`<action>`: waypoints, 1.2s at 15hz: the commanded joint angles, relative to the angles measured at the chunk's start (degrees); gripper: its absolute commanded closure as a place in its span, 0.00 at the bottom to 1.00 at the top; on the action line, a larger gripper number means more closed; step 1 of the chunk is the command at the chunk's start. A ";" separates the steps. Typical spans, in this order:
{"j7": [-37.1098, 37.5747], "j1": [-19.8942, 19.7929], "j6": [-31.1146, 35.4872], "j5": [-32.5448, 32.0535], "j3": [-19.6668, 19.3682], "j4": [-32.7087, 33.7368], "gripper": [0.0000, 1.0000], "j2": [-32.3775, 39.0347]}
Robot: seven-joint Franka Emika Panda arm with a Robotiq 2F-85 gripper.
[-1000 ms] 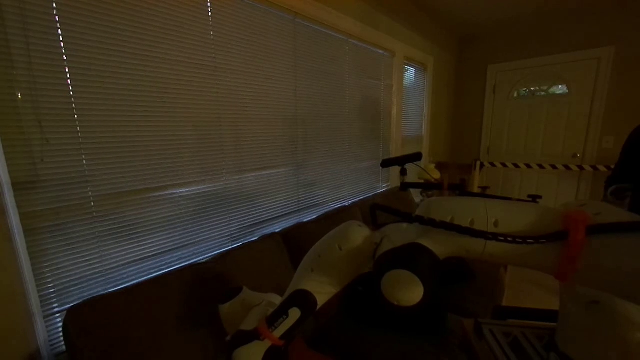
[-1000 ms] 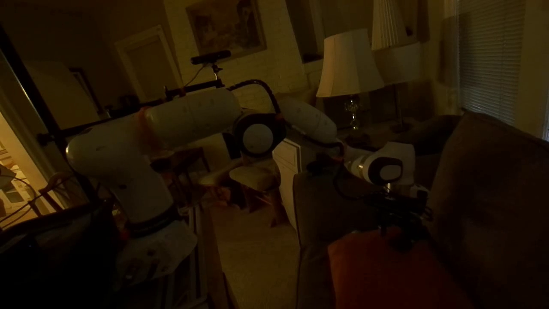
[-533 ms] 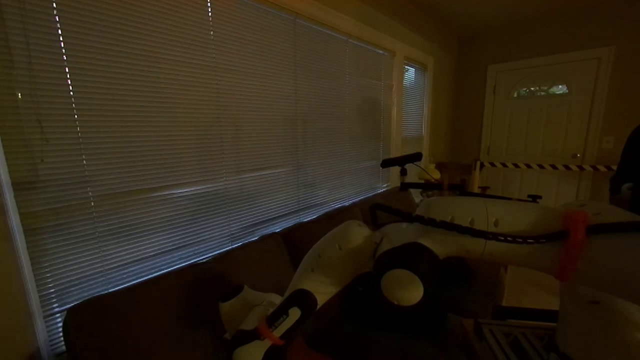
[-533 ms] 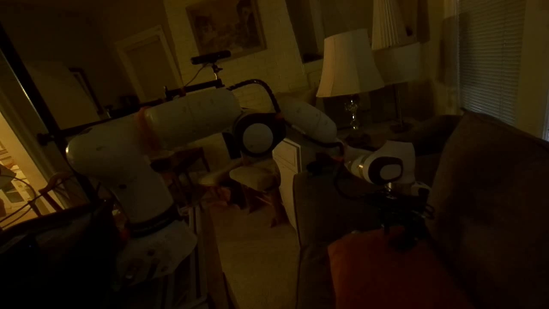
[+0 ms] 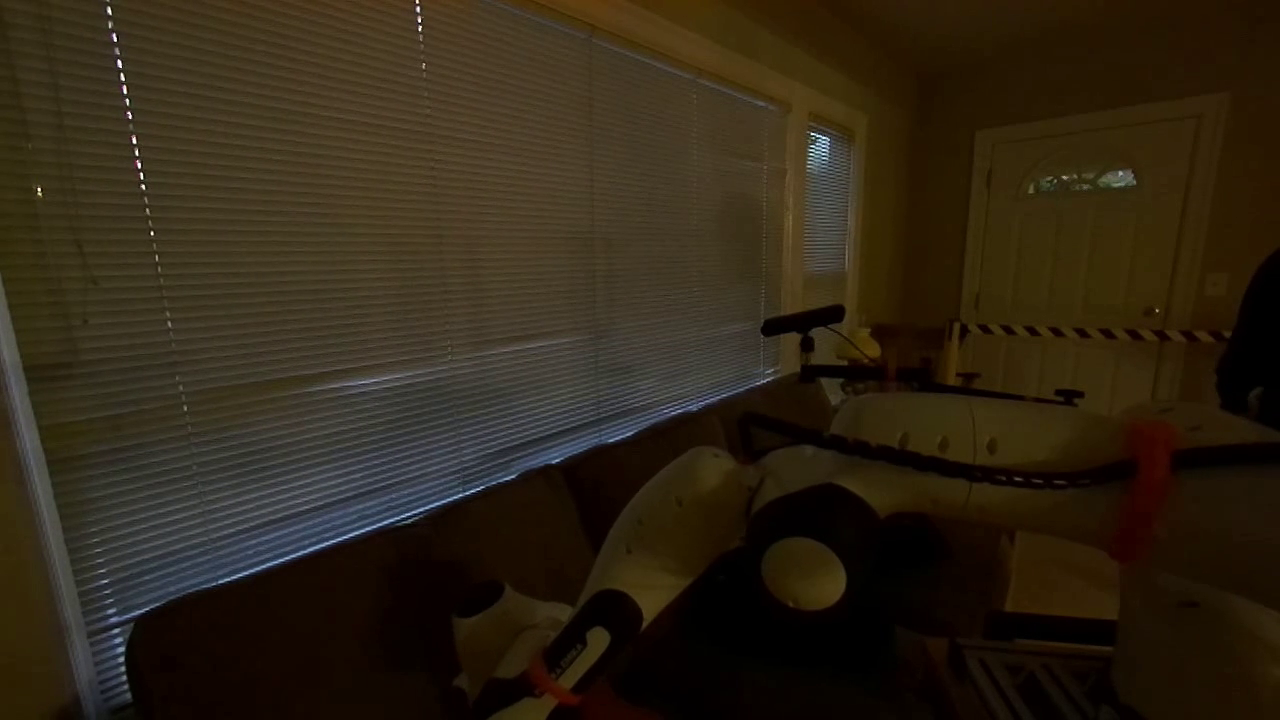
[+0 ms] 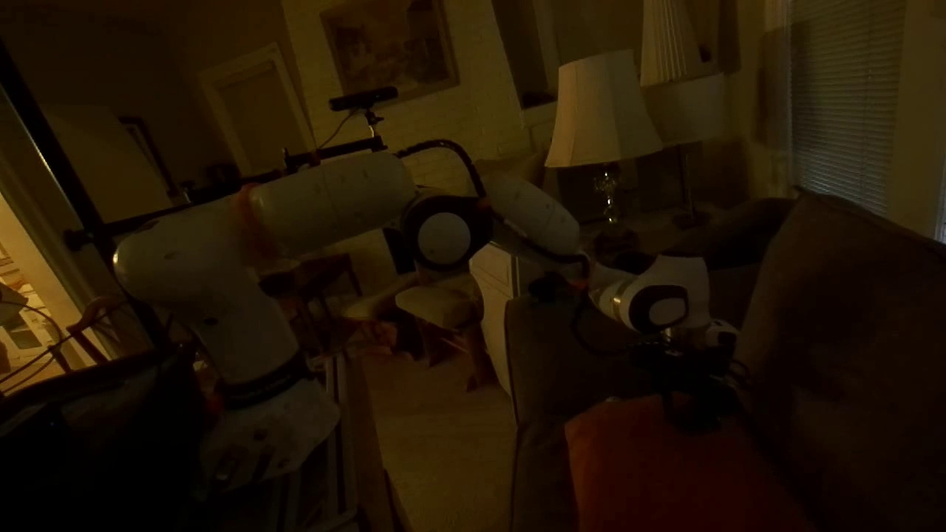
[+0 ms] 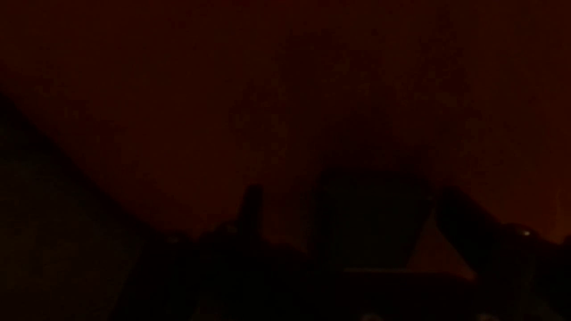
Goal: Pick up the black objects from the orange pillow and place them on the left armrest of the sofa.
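Observation:
The picture is very dark. The orange pillow (image 6: 650, 465) lies on the brown sofa (image 6: 835, 332) in an exterior view and fills most of the wrist view (image 7: 156, 111). One black object (image 7: 370, 218), blocky in outline, lies on it. My gripper (image 7: 351, 191) is open around this object in the wrist view. The right fingertip is close beside the object; a wide gap separates the object from the left fingertip. In an exterior view my gripper is a dark shape low over the pillow. I cannot make out other black objects or clearly identify the left armrest.
The sofa's back cushions (image 5: 300, 620) run under the window blinds (image 5: 400, 300). A lamp (image 6: 602, 111) stands behind the sofa's far end. A white cabinet (image 6: 494, 270) and chairs (image 6: 440, 303) stand beyond the arm. A person (image 5: 1255, 340) is at an exterior view's right edge.
My arm's wrist has moved slightly down, with the gripper lower over the pillow. The pillow has not visibly moved. The person at the edge has shifted a little.

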 commanded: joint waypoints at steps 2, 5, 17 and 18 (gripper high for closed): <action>-2.17 -0.78 0.54 -0.60 1.19 -1.95 0.01 -0.01; -3.13 -0.97 0.90 -0.55 1.49 -2.42 0.31 -0.02; -2.61 -0.14 1.74 -0.79 1.40 -2.24 0.66 -0.18; -3.32 -0.08 1.43 -0.76 1.84 -1.89 0.66 -0.18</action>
